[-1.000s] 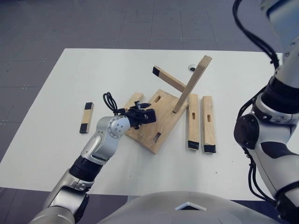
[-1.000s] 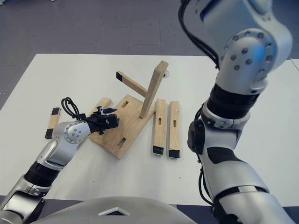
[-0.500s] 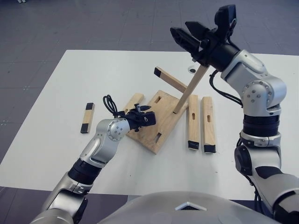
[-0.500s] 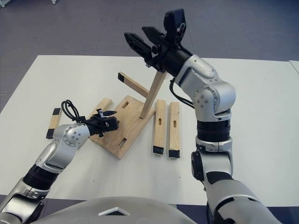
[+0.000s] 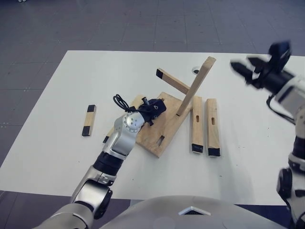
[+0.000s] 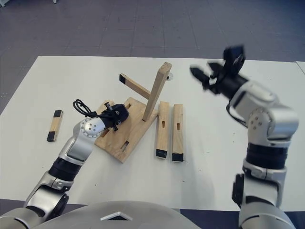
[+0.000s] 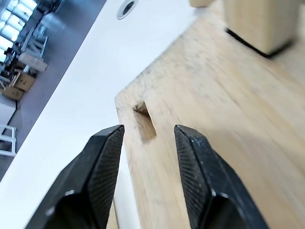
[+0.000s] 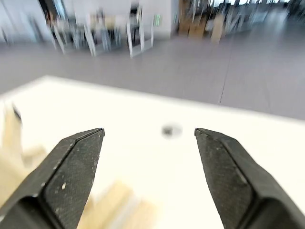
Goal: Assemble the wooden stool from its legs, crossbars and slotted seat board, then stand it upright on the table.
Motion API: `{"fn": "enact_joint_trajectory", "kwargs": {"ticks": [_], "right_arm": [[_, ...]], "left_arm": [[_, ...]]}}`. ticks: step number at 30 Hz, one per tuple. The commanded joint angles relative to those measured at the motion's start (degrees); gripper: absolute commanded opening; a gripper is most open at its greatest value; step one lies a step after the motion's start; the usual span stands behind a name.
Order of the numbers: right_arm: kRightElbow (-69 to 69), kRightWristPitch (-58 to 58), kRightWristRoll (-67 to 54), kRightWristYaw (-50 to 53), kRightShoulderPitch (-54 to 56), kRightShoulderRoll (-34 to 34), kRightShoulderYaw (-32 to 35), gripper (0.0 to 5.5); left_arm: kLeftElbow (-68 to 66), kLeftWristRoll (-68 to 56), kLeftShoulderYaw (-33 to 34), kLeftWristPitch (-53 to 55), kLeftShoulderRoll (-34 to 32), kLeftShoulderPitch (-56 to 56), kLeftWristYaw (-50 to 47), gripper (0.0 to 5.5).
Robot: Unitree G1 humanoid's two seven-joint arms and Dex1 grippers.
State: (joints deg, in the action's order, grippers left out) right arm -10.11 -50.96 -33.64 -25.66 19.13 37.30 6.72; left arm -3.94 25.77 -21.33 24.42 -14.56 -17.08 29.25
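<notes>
Centrally on the white surface (image 5: 62, 95) lies the slotted seat board (image 5: 167, 125), flat and turned cornerwise; 1 leg (image 5: 196, 86) stands in it on the far right side, tilted, and 1 crossbar (image 5: 172, 81) juts from that leg toward the left, its black-capped end in the air. Just beside the board on the right, 2 more legs lie flat and parallel, the nearer leg (image 5: 196, 124) close against the board's edge and the outer leg (image 5: 212, 126) just beside it, black caps toward the robot. Another wooden piece (image 5: 138, 99) lies at the board's far left edge, partly hidden by the left arm; a short crossbar (image 5: 88, 120) lies well apart on the left.

The left gripper (image 5: 158, 106) hangs low over the board's far left part; its fingers (image 7: 102, 167) stand a narrow way apart and hold nothing, framing 1 slot (image 7: 144, 125) near the board's edge in the left wrist view. The right gripper (image 5: 242, 64) is raised in the air over the right side of the surface, well apart from the wood; its fingers (image 8: 76, 162) are spread wide and hold nothing.
</notes>
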Motion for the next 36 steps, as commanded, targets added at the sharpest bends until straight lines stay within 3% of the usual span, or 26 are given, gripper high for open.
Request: {"fn": "enact_joint_trajectory", "kwargs": {"ticks": [1, 7, 13, 24, 30, 36], "right_arm": [[-4.7, -2.3, -0.3, -5.8, -5.1, 1.5, -6.1, 3.49], [-2.2, -1.0, 5.3, -8.2, -4.2, -1.1, -16.4, 3.49], [10.3, 4.1, 14.4, -8.7, 2.5, -7.2, -24.8, 3.49], [16.0, 13.7, 26.3, -6.5, 10.1, -11.6, -26.9, 3.49], [5.1, 10.2, 26.0, -6.6, 8.1, -10.2, -22.3, 3.49], [-1.8, 6.1, 25.8, -10.4, 4.4, -9.3, -26.6, 3.49]], "left_arm": [[-0.5, -1.1, 1.4, 5.0, -3.0, 2.8, 2.0, 1.96], [21.9, -8.0, 12.4, 9.4, -14.6, 9.5, 11.1, 1.96], [27.7, -12.5, 18.2, 10.6, -20.1, 16.8, 12.9, 1.96], [31.5, -15.0, 18.3, 11.8, -22.8, 23.3, 12.5, 1.96], [36.7, -22.0, 25.0, 10.6, -30.6, 33.1, 20.5, 1.96], [36.0, -23.6, 23.9, 10.0, -32.0, 33.8, 20.1, 1.96]]}}
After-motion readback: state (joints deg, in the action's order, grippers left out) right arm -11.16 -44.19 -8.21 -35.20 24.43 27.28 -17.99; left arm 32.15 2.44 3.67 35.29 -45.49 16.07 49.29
